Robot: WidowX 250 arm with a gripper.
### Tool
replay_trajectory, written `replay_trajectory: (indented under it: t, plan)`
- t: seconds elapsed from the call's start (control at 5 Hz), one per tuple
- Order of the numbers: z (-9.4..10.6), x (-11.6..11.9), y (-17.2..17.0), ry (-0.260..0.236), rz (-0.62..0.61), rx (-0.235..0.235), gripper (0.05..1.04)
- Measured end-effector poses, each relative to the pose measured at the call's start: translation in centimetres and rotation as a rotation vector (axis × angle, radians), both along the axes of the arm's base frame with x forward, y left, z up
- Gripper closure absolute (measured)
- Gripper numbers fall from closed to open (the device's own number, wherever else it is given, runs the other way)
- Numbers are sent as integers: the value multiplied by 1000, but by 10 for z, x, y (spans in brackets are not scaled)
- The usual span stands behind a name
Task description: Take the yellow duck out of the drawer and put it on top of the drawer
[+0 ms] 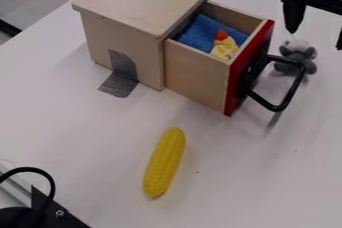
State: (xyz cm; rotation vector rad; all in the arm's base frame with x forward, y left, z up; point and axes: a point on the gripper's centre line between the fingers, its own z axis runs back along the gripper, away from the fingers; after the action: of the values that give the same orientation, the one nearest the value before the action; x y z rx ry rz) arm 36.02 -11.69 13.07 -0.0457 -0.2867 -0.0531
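In the camera view, we see the small yellow duck with an orange-red beak (225,46) inside the pale wooden drawer (195,75), on a blue cloth (200,31), in the corner where the near side wall meets the red front panel (251,67). The black two-finger gripper (316,39) hangs beyond that panel with its fingers spread, grasping nothing, above a grey plush toy (300,57).

For the pick, we should centre over the duck and descend steeply, keeping clear of the side wall and panel, then close on its body without pinching cloth. We would lift well past the rim before crossing to the flat wooden cabinet top (143,2), and release away from its edges. We find no legible labels or writing.
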Motion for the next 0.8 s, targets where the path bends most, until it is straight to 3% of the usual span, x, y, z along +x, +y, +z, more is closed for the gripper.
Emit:
replay_trajectory:
  t: [0.4,0.8]
  plan:
    - [-19,-7,10,64,23,4,83]
    - [4,-3,53,10,98,11,83]
